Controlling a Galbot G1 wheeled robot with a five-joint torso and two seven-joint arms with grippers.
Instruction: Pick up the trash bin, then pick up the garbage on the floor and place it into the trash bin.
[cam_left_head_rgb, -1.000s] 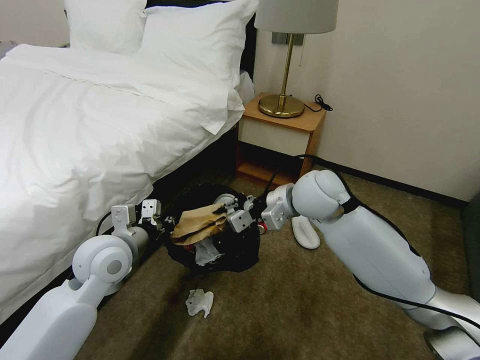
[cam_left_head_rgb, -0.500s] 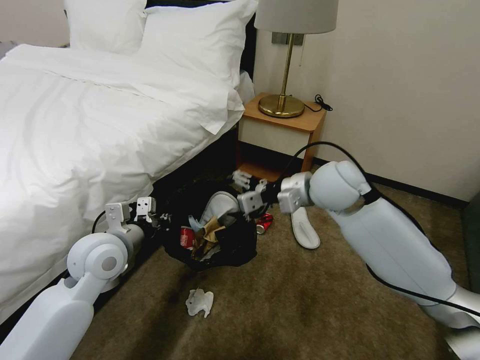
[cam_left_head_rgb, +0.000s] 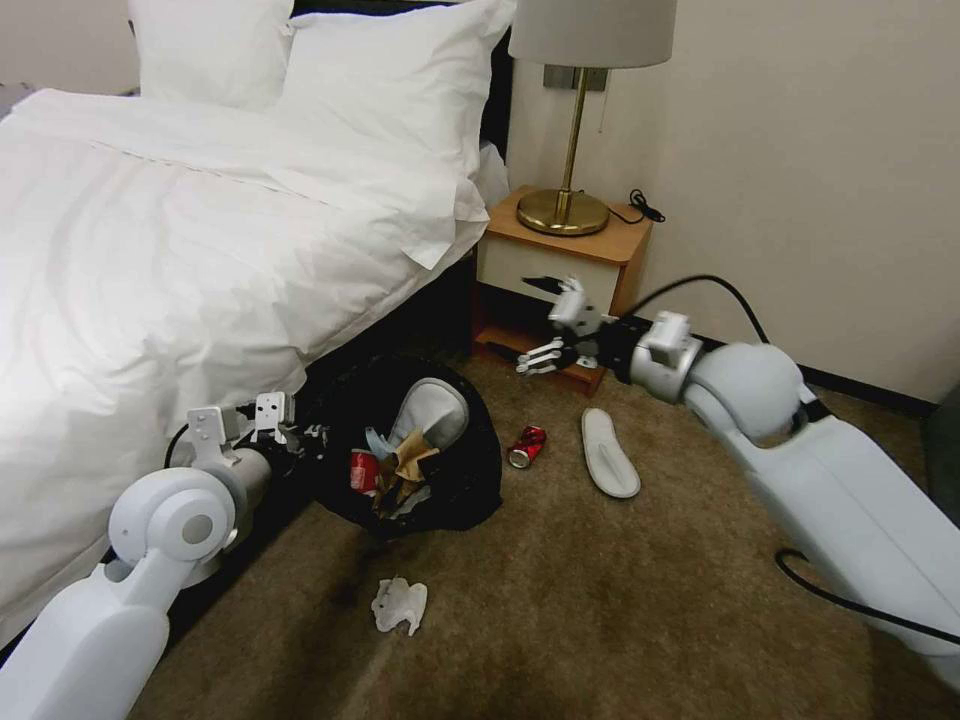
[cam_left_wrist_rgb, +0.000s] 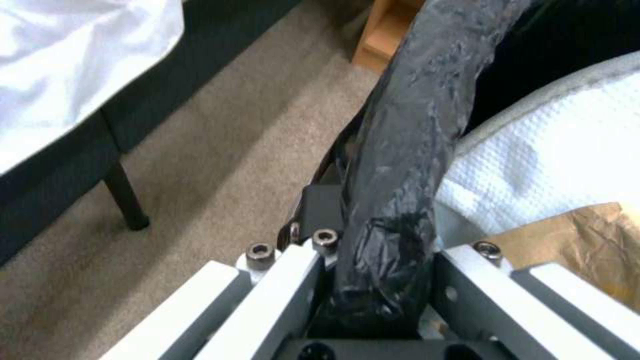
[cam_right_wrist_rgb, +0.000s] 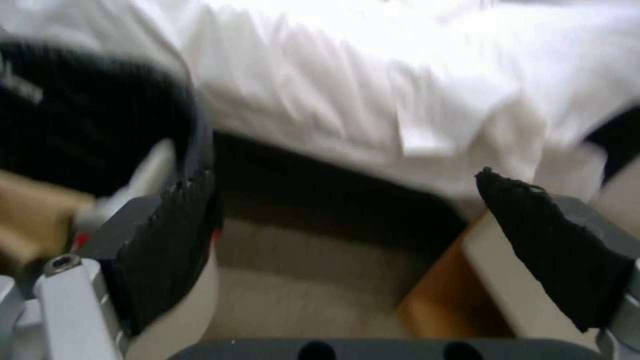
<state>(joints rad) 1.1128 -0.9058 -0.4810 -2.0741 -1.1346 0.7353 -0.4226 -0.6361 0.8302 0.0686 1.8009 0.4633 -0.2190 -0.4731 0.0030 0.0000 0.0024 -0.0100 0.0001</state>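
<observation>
Head view first: the left gripper is down by the bed, clamped on the left rim of the trash bin, which tips open toward the camera. Inside it, just past the left gripper, sit a white slipper, a red can and some brown crumpled paper. The right gripper hangs up in front of the nightstand with its fingers spread and nothing in them; below it on the carpet lie another red can and a second slipper, and a white tissue lies nearer the camera, below the bin. Left wrist view: the jaws are pinched on the black bag-covered rim, slipper and brown paper right beside them inside. Right wrist view: blurry, but the two black pads are wide apart, empty, bin off to one side.
</observation>
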